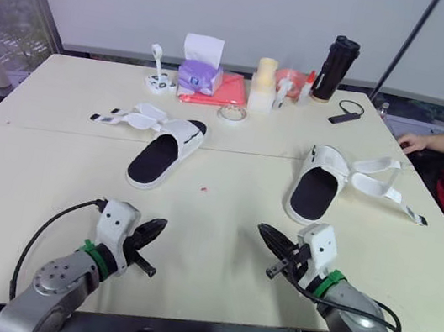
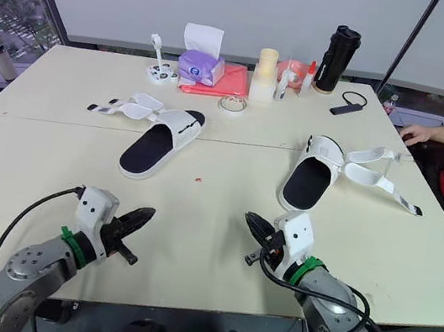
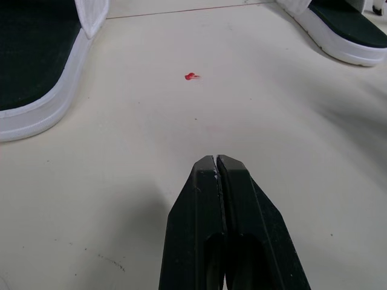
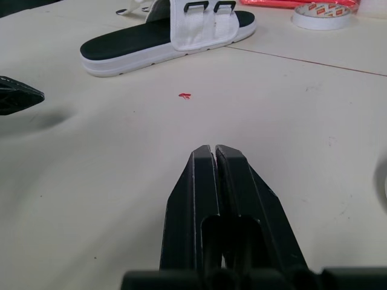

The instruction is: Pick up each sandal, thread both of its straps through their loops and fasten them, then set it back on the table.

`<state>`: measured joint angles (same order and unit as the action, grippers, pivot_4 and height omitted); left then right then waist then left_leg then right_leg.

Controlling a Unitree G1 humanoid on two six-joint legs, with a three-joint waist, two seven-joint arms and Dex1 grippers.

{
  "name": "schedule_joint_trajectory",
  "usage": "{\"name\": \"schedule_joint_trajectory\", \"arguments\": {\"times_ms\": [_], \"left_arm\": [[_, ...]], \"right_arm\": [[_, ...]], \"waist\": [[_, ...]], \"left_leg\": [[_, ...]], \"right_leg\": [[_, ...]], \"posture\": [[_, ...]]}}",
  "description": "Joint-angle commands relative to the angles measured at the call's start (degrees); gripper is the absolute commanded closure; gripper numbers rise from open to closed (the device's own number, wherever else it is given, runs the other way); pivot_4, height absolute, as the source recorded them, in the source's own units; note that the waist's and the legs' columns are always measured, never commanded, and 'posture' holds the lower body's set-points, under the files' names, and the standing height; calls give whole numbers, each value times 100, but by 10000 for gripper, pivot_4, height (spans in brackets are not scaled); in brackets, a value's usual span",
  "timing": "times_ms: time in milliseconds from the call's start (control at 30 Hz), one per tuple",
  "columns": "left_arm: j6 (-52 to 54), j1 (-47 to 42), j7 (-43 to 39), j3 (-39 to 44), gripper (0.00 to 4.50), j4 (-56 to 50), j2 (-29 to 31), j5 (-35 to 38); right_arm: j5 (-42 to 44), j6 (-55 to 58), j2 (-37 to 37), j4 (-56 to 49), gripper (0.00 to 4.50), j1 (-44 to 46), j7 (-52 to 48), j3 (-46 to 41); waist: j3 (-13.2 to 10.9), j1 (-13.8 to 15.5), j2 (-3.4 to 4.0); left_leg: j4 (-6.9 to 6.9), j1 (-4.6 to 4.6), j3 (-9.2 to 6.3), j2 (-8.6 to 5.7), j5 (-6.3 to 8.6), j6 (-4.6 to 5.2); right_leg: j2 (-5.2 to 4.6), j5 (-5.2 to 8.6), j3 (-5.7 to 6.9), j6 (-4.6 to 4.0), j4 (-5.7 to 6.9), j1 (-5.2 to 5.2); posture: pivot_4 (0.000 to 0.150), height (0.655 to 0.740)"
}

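We seem to be at the start, the left sandal [image 1: 164, 153] and right sandal [image 1: 317, 186] lying unfastened on the surface [image 1: 225, 196] beyond our left tool [image 1: 155, 227] and right tool [image 1: 267, 235], both pressed together, so next one must spread and reach

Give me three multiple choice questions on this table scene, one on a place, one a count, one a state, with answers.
1. Where is the tape roll? A) on the floor B) beyond the left sandal, by the red folder C) inside a sandal
2. How many sandals lie on the table? A) two B) three C) four
3. The left gripper and right gripper are: A) both open B) shut on straps C) both shut, empty
Answers: B, it sits before the folder; A, the left one plus the right sandal; C, wrist views show fingers pressed together.
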<state>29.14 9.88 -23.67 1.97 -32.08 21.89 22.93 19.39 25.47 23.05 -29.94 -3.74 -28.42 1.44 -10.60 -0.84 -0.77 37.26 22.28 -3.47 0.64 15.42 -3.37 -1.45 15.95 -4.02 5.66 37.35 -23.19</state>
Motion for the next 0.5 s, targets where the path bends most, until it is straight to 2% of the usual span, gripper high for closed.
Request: {"name": "schedule_joint_trajectory", "arguments": {"times_ms": [33, 500], "left_arm": [[-166, -1, -54, 80, 45000, -135, 33, -2], [-137, -129, -33, 103, 45000, -133, 50, 57]], "right_arm": [[39, -77, 10, -127, 44234, 76, -34, -2], [-69, -152, -92, -59, 44234, 131, 23, 96]], "waist": [[0, 0, 0], [0, 0, 0]], "left_leg": [[0, 0, 0, 0, 0, 0], [0, 0, 0, 0, 0, 0]], "right_leg": [[0, 0, 0, 0, 0, 0], [0, -1, 0, 2, 0, 0]], "posture": [[1500, 7400], [1500, 7400]]}}
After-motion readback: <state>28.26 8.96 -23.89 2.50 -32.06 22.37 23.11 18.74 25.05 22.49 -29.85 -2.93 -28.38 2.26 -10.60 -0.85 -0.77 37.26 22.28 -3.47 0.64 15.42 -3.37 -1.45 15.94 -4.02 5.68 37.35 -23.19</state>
